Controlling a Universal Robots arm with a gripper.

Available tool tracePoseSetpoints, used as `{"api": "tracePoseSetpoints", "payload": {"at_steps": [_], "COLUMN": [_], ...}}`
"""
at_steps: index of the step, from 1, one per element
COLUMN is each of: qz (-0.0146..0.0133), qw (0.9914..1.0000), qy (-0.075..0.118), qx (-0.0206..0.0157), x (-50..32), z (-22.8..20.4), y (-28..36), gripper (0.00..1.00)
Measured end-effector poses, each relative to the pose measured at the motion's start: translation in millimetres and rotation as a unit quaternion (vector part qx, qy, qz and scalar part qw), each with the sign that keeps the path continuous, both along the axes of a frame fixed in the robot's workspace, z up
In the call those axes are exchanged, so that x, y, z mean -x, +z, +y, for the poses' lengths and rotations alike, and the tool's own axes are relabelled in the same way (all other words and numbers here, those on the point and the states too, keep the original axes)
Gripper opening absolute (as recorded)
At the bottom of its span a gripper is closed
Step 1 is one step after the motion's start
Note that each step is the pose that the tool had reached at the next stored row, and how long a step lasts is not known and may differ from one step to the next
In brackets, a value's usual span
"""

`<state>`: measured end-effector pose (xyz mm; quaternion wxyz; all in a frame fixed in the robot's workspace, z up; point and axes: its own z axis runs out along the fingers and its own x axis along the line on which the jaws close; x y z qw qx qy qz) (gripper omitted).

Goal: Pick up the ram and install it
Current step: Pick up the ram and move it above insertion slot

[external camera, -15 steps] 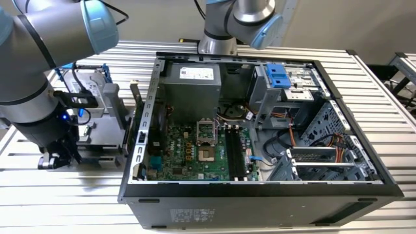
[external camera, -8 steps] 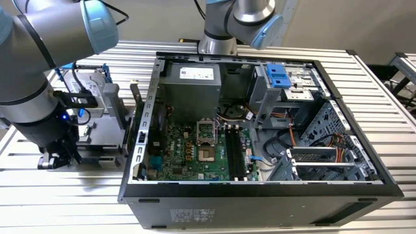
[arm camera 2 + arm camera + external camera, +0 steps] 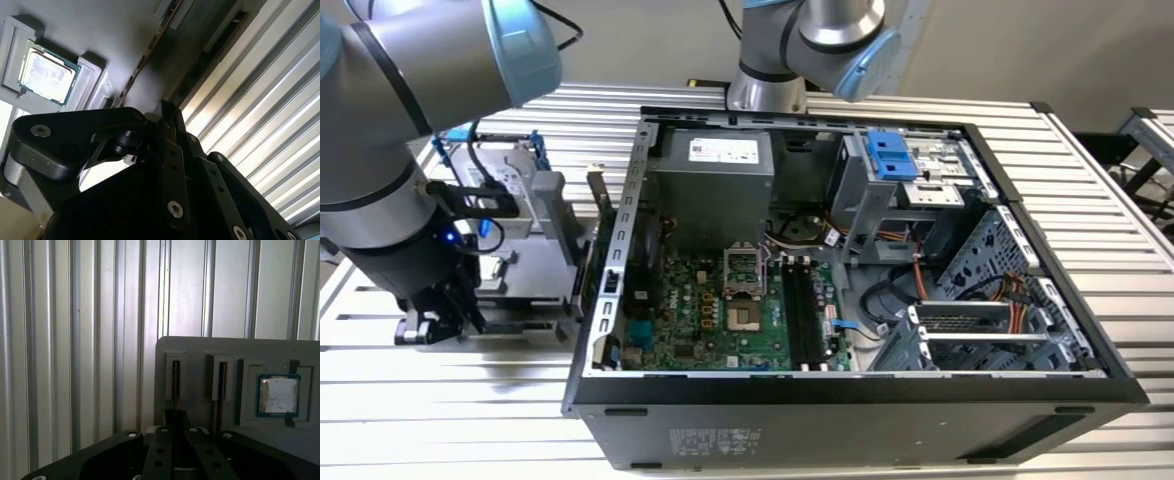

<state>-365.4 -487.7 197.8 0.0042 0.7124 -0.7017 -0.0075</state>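
Ram [image 3: 143,59] stands on edge in gray holder [image 3: 200,347] slot, on the exterior view's left of the computer case [image 3: 854,420], already pinched. Gripper [image 3: 175,422] sits low and lined up over it; it's clamped.

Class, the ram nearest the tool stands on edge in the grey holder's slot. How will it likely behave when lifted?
Probably stiff: the ram shows as a thin, straight edge. Likely light, being so thin. It could bind if pulled askew, since it sits in a narrow slot of the grey holder.
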Motion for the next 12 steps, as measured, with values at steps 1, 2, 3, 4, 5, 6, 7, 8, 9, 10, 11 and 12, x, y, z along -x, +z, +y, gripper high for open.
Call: {"api": "tracePoseSetpoints", "payload": {"at_steps": [1,2,3,4,5,6,7,8,9,10,11,12], "qz": [0.0000,0.0000,0.0000,0.0000,0.0000,0.0001,0.0000,-0.0001,-0.0003,-0.0005,-0.0004,-0.0004], "qw": [1.00000,1.00000,1.00000,1.00000,1.00000,1.00000,1.00000,1.00000,1.00000,1.00000,1.00000,1.00000], "qy": [0.000,0.000,0.000,0.000,0.000,0.000,0.000,0.000,0.000,0.000,0.000,0.000], "qx": [0.0000,0.0000,0.0000,0.0000,0.0000,0.0000,0.0000,-0.0001,-0.0003,-0.0004,-0.0004,-0.0004], "x": [0.0,0.0,0.0,0.0,0.0,0.0,0.0,0.0,0.0,0.0,0.0,0.0], "z": [0.0,0.0,0.0,0.0,0.0,0.0,0.0,0.0,0.0,0.0,0.0,0.0], "y": [1.0,2.1,3.2,4.2,5.3,6.2,6.9,7.5,8.1,8.8,9.8,11.1], "gripper": [0.00,0.00,0.00,0.00,0.00,0.00,0.00,0.00,0.00,0.00,0.00,0.00]}}
